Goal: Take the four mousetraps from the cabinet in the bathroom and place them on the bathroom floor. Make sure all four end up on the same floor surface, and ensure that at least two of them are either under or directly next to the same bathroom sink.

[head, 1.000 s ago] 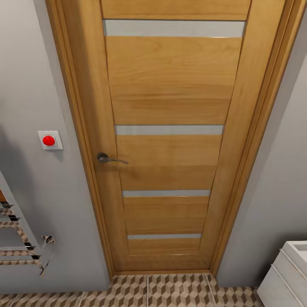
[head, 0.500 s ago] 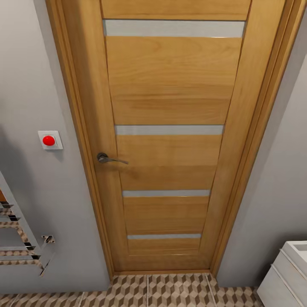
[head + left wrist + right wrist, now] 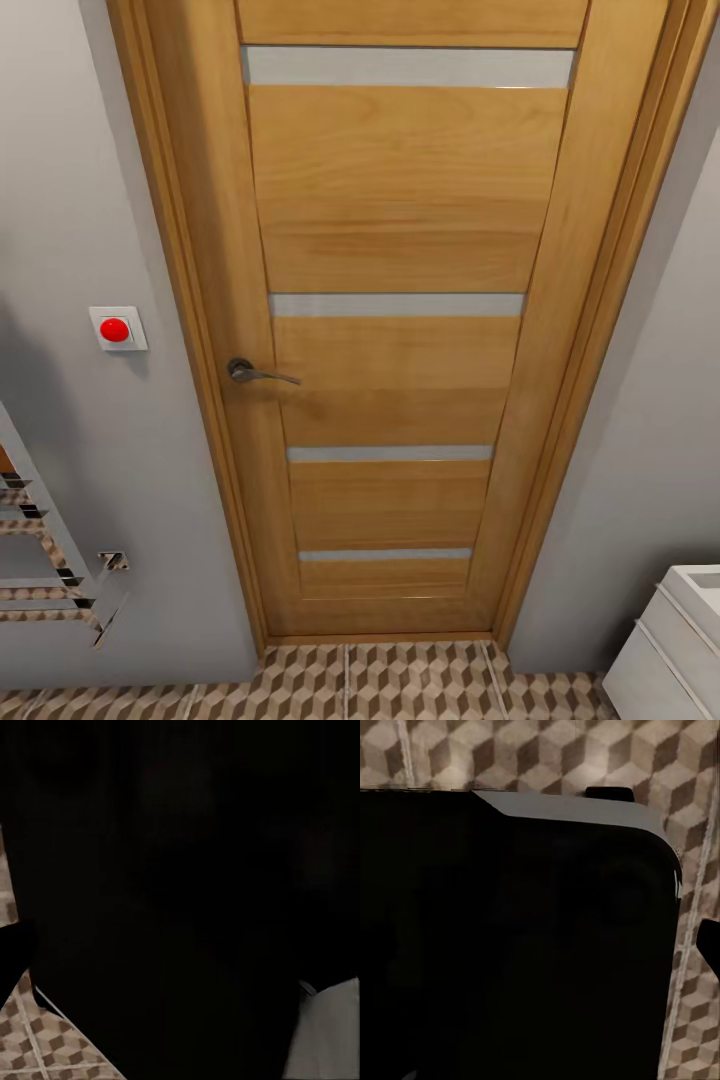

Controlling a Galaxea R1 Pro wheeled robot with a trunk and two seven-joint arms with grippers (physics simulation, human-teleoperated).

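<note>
Head cam faces a closed wooden door [image 3: 400, 330], no mousetraps or cabinet in sight.
Bathroom floor [image 3: 400, 685] runs along the bottom of the frame; corner of the white bathroom sink [image 3: 670, 640] sits lower right. Lever handle [image 3: 260, 373] mid-left of the door, red button [image 3: 115, 329] on the grey wall at left. Both wrist cams blocked by dark robot body over floor tiles; gripper state: can't tell.

A home bathroom: a wooden door [image 3: 400, 330] in grey walls, cube-patterned floor tiles [image 3: 420, 685] below it, a white sink [image 3: 675, 640] at its right.
</note>
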